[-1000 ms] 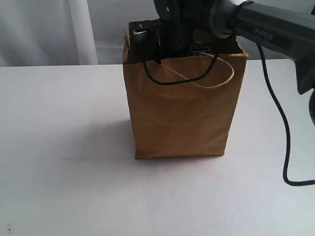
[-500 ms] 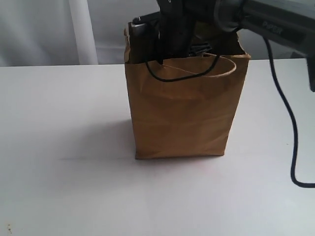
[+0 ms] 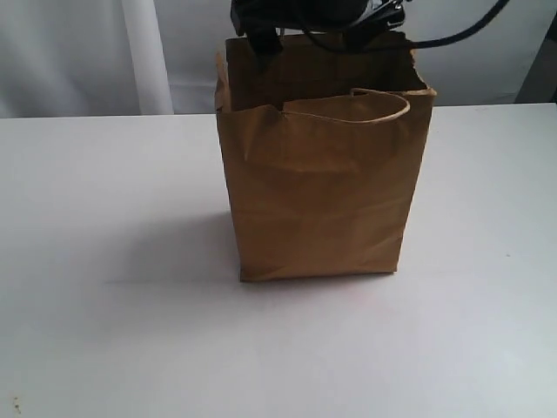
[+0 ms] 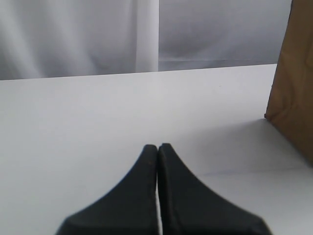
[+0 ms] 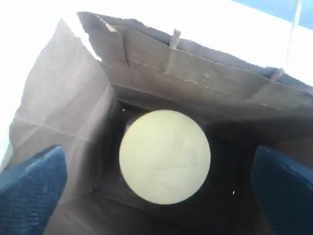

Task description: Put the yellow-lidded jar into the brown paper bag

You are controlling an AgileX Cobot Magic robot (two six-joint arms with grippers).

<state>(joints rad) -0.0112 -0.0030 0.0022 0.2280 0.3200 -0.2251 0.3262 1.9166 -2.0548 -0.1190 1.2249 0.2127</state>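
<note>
My left gripper (image 4: 157, 147) has its two dark jaws pressed flat together with nothing between them, low over the white table (image 3: 104, 331), and past its tips one lower corner of the brown paper bag (image 3: 318, 200) stands well apart from it, off to my right. My right gripper (image 5: 156, 161) hangs above the bag's mouth with its jaws spread wide and empty, one blue-black finger (image 5: 34, 188) at each side of the wrist view. Straight below them the yellow-lidded jar (image 5: 165, 155) sits on the floor of the bag, upright, its round lid facing up at me. The creased paper walls rise around the jar on every side, so the jar cannot be seen from the exterior camera. From that camera the bag stands upright near the middle of the table, its torn rim open, and a pale cord handle (image 3: 406, 104) droops over the front edge. My right arm shows only as a dark mass at the top of that view, just over the bag's mouth. Behind the table hangs a pale curtain (image 3: 70, 52).
</note>
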